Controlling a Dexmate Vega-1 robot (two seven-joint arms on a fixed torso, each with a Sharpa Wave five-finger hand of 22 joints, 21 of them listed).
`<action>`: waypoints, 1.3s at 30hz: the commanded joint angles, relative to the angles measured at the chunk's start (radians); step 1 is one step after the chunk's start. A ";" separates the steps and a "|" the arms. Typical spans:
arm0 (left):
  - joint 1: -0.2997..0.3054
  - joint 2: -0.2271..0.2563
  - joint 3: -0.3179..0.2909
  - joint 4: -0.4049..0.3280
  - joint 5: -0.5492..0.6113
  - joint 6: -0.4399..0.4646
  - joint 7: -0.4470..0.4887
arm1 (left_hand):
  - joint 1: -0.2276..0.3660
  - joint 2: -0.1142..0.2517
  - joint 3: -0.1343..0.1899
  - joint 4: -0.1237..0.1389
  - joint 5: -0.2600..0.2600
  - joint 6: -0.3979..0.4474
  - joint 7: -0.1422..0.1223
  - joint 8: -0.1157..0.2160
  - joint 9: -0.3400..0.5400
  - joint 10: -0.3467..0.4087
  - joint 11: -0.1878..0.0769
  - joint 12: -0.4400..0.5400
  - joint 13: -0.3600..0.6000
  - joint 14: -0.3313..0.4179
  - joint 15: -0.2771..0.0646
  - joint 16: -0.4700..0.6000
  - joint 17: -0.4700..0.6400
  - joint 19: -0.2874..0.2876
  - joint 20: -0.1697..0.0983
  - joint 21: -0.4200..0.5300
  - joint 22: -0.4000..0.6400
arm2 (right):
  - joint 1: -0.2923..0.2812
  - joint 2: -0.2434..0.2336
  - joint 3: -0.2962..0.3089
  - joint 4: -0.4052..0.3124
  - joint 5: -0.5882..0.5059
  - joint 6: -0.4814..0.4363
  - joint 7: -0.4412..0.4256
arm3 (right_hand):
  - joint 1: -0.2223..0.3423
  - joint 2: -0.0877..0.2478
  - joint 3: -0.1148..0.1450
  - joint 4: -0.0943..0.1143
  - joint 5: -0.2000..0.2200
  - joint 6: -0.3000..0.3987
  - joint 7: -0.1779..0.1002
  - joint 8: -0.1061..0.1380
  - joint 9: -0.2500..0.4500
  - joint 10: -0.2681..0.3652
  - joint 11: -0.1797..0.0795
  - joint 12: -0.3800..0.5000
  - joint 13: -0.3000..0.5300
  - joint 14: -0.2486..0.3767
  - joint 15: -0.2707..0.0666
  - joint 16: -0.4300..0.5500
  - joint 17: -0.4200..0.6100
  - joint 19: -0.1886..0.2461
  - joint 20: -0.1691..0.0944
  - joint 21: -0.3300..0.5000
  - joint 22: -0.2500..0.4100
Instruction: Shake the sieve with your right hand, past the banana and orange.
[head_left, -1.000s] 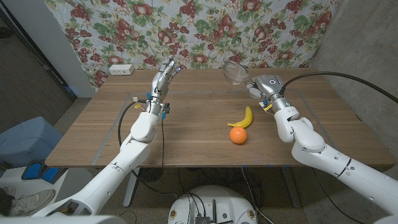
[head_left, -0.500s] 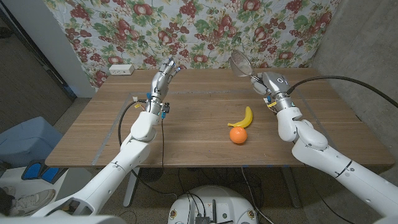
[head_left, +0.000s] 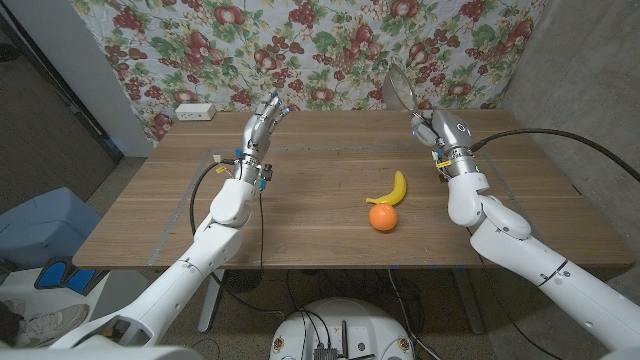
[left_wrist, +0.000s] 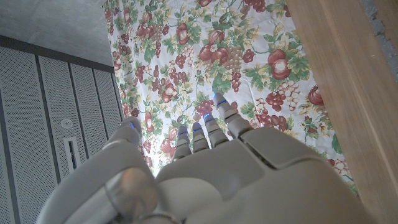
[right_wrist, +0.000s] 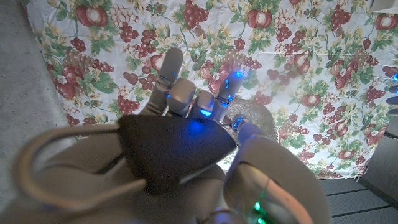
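Seen from the head camera, left to right. Far left, off the surface's edge: a blue bin (head_left: 40, 225) on the floor. Near the back left corner of the wooden surface (head_left: 300, 215): a small white box (head_left: 195, 111), no writing readable. Next, the left hand (head_left: 262, 125) raised above the back of the surface, fingers straight and apart, holding nothing; broad bare wood around and in front of it. Right of centre: a yellow banana (head_left: 391, 190) with an orange (head_left: 382, 217) touching its near end, both well in from every edge. Further right, beyond the fruit: the right hand (head_left: 436, 131) lifted, fingers closed around the handle of a metal sieve (head_left: 401, 83), its mesh bowl tilted up against the fruit-print cloth (head_left: 330, 45) behind. Open wood between the fruit and the right edge.
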 joint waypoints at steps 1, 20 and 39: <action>-0.005 -0.003 -0.001 0.011 -0.005 -0.006 -0.003 | -0.012 0.001 0.012 -0.001 -0.003 0.000 -0.004 -0.001 -0.001 -0.003 0.001 0.003 0.003 -0.001 -0.026 0.003 0.002 0.002 0.006 -0.003 0.000 | 0.012 0.000 -0.002 0.011 0.045 0.022 -0.017 | -0.003 0.003 0.009 -0.001 -0.003 -0.016 0.011 0.010 0.001 -0.011 -0.028 0.004 0.001 0.012 -0.081 0.004 0.003 -0.001 -0.054 0.007 0.003; -0.007 -0.005 -0.002 0.017 -0.007 -0.008 -0.002 | -0.021 0.000 0.020 -0.007 -0.003 0.000 -0.022 -0.001 -0.001 -0.003 0.002 0.003 0.003 -0.003 -0.026 0.002 0.002 0.003 0.007 -0.004 0.000 | 0.064 -0.069 -0.091 0.015 -0.103 -0.009 0.044 | -0.012 -0.002 0.015 -0.002 -0.004 -0.019 0.009 0.019 -0.015 -0.022 -0.023 0.003 0.001 0.006 -0.080 0.003 0.003 -0.017 -0.056 0.013 0.000; 0.002 -0.001 -0.001 0.002 -0.003 0.001 0.004 | -0.029 0.001 0.027 -0.011 -0.003 -0.001 -0.011 -0.001 -0.001 -0.003 0.001 0.003 0.003 -0.003 -0.027 0.003 0.002 0.004 0.004 -0.004 0.000 | 0.100 -0.128 -0.184 0.026 -0.333 -0.055 0.146 | -0.023 -0.006 0.017 -0.002 -0.003 -0.024 0.004 0.026 -0.029 -0.030 -0.020 0.002 0.000 -0.005 -0.079 0.002 0.003 -0.032 -0.058 0.012 -0.004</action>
